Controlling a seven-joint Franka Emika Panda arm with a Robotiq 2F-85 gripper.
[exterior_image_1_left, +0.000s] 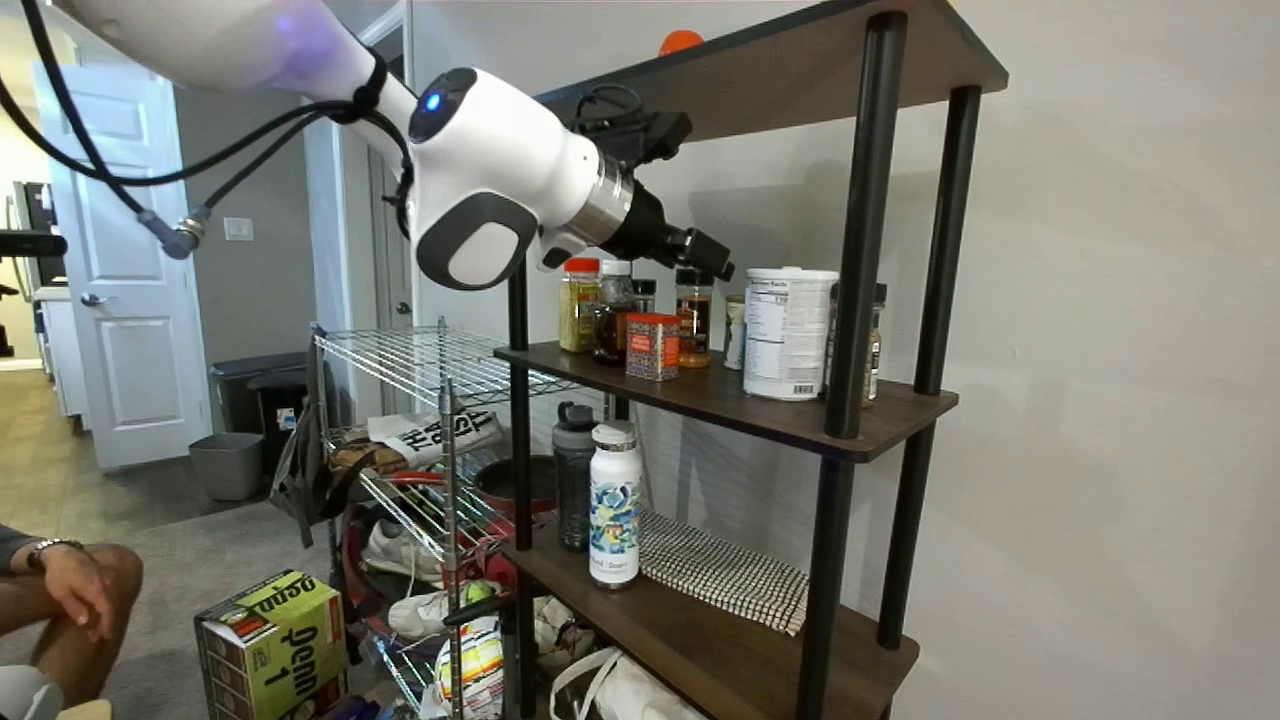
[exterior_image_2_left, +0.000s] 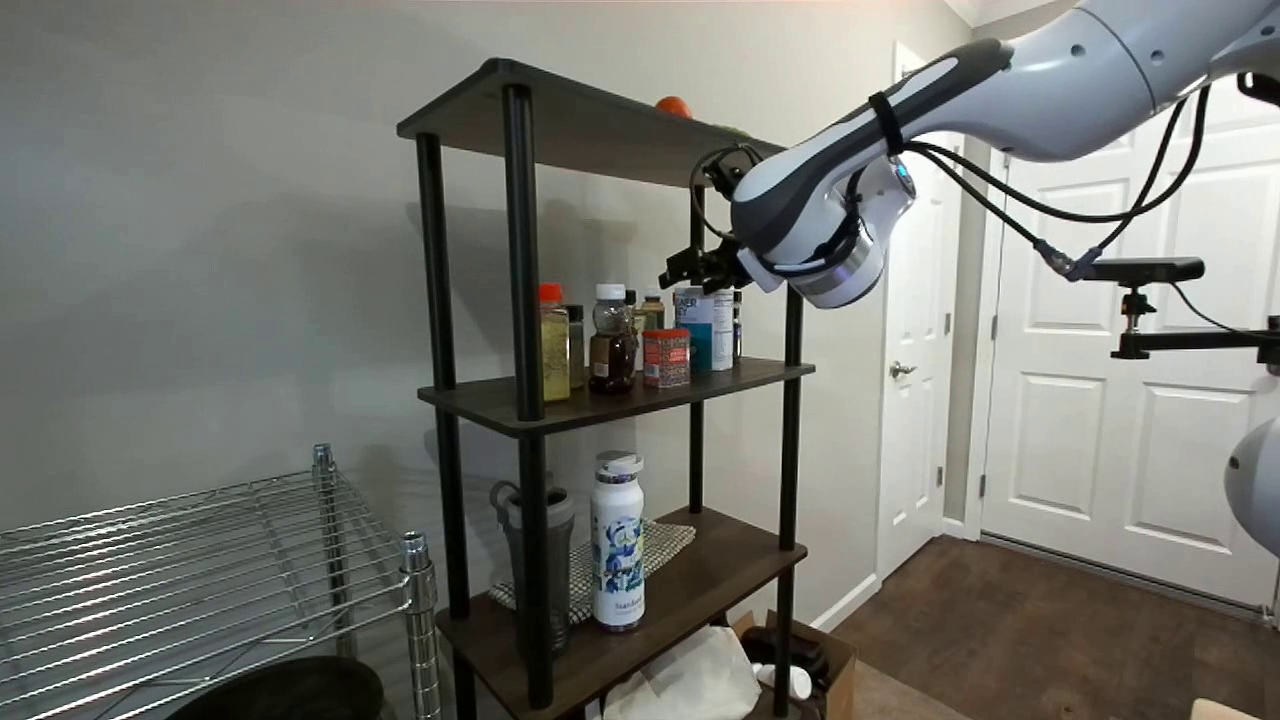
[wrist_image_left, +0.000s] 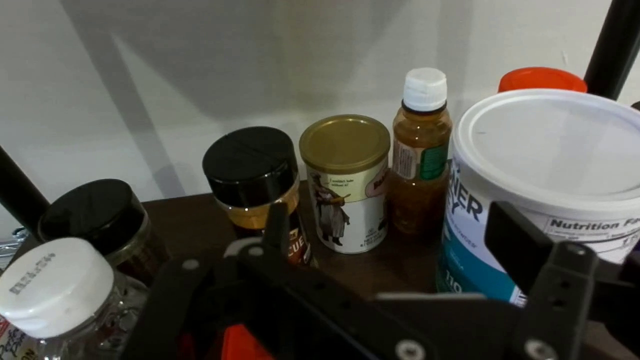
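A small round tin (wrist_image_left: 346, 185) stands upright on a shelf of the dark rack, near the wall (wrist_image_left: 250, 60). Its lid is flat and gold; the label runs cream above and white below, with a printed figure in pale, apron-like dress and a pink patch at the right. Close to its right, in the wrist view, is an amber bottle (wrist_image_left: 420, 160) with a white cap and a green patch on its label, then a wide white canister (wrist_image_left: 550, 165) banded in teal. To the tin's left stands a black-lidded jar (wrist_image_left: 252, 167).

The hand (wrist_image_left: 389, 215) is spread wide — its two black fingers (wrist_image_left: 517, 237) stand well apart and grip nothing. In the wrist view they overlap the jar on one side and the canister on the other; whether either touches cannot be told. In both exterior views the hand hangs above the shelf near lid height, with a speckled, red-lidded tub (exterior_image_1_left: 652, 350) lower down, in front of the jar.
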